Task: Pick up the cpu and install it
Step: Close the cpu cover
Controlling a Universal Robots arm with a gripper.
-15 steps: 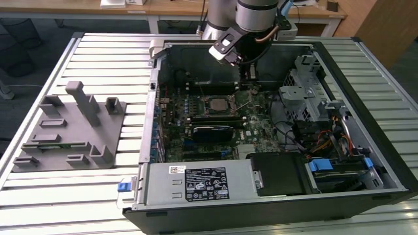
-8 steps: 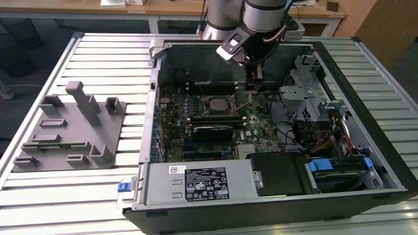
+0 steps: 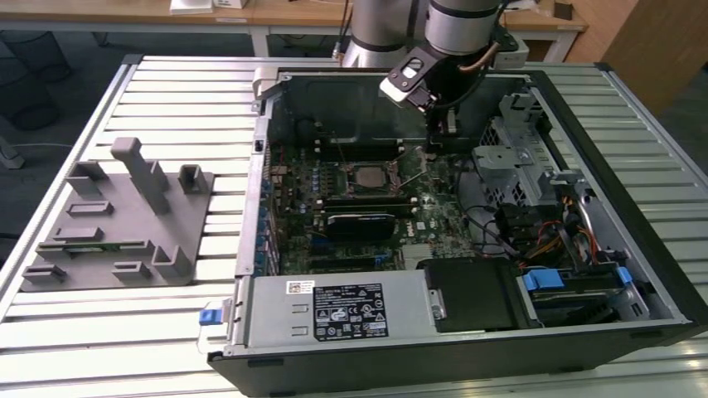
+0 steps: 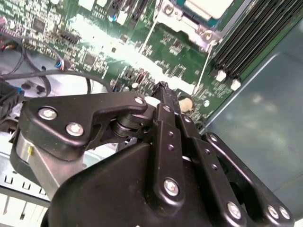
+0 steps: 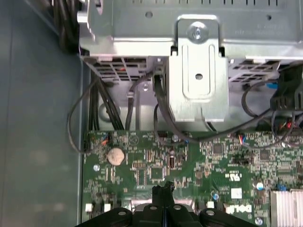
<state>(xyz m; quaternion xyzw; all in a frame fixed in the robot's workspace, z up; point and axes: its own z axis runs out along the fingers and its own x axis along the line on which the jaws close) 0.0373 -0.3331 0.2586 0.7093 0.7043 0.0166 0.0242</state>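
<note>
The cpu (image 4: 208,5) lies seated in its socket (image 4: 189,29) (lever (image 4: 207,61) apparently raised, so latching is judged outstanding), and the claw (image 4: 163,90), pressed together on nothing, hangs over the board (image 4: 118,47) just beside it, inside the case (image 3: 332,108).

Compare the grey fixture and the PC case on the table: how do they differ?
Colour: the grey fixture is light grey; the PC case is black. Size: the fixture is far smaller than the case. Form: the fixture is a low base with upright posts; the case is an open box showing the motherboard. Both rest on the slatted table.
</note>
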